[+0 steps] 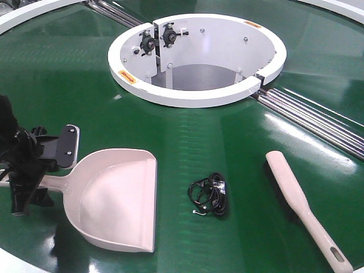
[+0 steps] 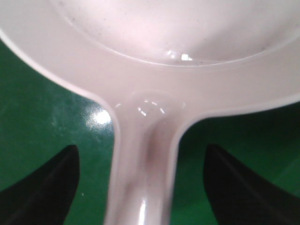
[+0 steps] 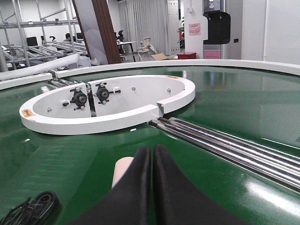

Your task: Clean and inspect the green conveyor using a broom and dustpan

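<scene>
The pale beige-pink dustpan [image 1: 116, 202] lies on the green conveyor [image 1: 187, 133] at the front left, scoop mouth toward the right. My left gripper [image 1: 50, 177] is open, its black fingers either side of the dustpan handle [image 2: 140, 183] with green belt showing in both gaps. The beige broom [image 1: 298, 199] lies at the front right, handle toward the near edge. My right gripper [image 3: 152, 149] is shut with nothing in it and hovers low over the belt, with the broom's rounded end [image 3: 123, 169] just left of it. That gripper is outside the front view.
A coiled black cable [image 1: 209, 195] lies on the belt between dustpan and broom, also in the right wrist view as the cable [image 3: 33, 208]. The white ring-shaped hub [image 1: 196, 91] stands behind. Silver rollers [image 1: 318, 116] run off to the right.
</scene>
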